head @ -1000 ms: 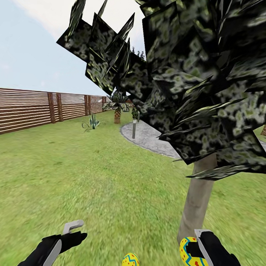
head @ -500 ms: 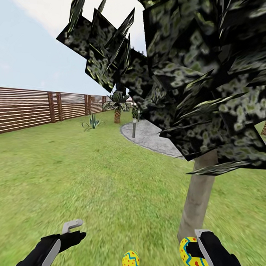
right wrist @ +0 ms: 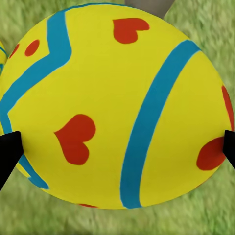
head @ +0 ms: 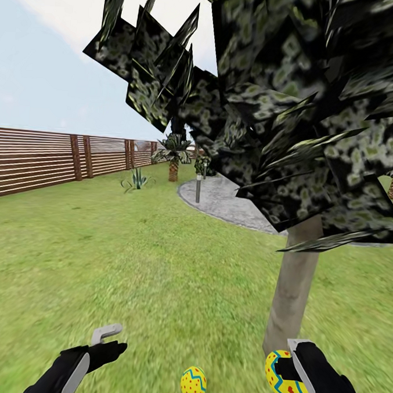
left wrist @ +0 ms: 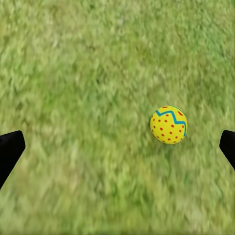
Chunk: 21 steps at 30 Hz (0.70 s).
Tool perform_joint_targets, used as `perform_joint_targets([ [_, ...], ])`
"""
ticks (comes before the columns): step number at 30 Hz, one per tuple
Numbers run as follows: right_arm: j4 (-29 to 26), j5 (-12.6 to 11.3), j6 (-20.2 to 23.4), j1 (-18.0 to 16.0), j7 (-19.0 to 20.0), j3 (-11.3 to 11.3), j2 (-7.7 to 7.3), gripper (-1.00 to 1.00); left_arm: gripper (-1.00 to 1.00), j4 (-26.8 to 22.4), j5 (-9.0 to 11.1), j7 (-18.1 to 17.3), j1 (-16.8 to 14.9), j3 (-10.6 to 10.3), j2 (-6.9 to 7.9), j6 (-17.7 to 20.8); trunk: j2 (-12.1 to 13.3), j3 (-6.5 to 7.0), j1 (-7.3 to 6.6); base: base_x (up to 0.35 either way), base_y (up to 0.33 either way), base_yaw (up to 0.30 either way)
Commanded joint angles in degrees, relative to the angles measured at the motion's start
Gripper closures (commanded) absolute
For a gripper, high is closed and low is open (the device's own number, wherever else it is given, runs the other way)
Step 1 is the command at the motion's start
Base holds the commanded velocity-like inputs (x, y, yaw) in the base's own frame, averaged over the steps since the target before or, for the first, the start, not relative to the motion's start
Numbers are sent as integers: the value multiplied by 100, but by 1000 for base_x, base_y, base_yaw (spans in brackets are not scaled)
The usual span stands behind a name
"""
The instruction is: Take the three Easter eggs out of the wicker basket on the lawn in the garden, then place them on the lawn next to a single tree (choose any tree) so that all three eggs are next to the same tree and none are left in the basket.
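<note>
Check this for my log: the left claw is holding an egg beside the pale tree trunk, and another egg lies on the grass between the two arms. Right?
Not quite: it is the right claw, not the left, that holds the egg beside the tree trunk, as the head view shows. The left claw is open and holds nothing. The other egg does lie on the grass between the arms.

My head camera looks forward over the lawn [head: 128, 262] toward the tree [head: 288, 307] and fence [head: 35, 163]. My left wrist camera stares straight down at grass, sharing the lying egg [left wrist: 168, 124] with the head view. My right wrist camera sits tight against the held egg [right wrist: 117, 107].
</note>
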Motion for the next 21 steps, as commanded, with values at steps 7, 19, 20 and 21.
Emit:
perform_joint_targets([
  [7, -8, -1, 27, -3, -16, 3, 0, 100, -100, -2, 19, -20, -3, 19, -2, 37, -286, -133, 154, 0, 0, 0],
  [19, 1, -1, 27, -3, -16, 3, 3, 100, -100, 19, 19, -19, -3, 19, -11, 38, -767, -348, 418, 0, 0, 0],
  [20, 1, -1, 27, -3, -16, 3, 5, 100, -100, 19, 19, -19, -3, 19, -11, 38, -807, -366, 440, 0, 0, 0],
  [21, 1, -1, 27, -3, -16, 3, 5, 100, -100, 19, 19, -19, -3, 19, -11, 37, -847, -384, 462, 0, 0, 0],
])
